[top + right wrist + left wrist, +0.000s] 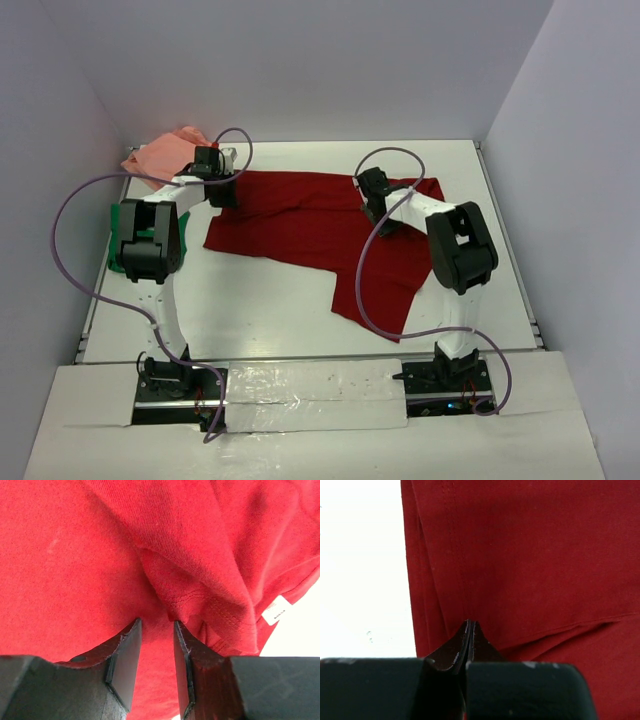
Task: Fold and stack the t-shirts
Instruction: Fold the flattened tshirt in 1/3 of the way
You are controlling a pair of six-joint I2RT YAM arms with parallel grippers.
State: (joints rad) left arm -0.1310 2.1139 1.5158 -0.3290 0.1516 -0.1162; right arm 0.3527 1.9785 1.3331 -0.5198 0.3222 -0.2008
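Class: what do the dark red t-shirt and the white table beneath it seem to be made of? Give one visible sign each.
Dark red t-shirt: soft matt knit cloth, probably cotton; fine fuzzy texture, stitched seams, loose folds. White table: hard, smooth, flat board, perhaps laminate; it lies even and uncreased, exact material unclear.

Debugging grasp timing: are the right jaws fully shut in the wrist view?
No, the right jaws stand apart, with the dark red t-shirt visible through the gap.
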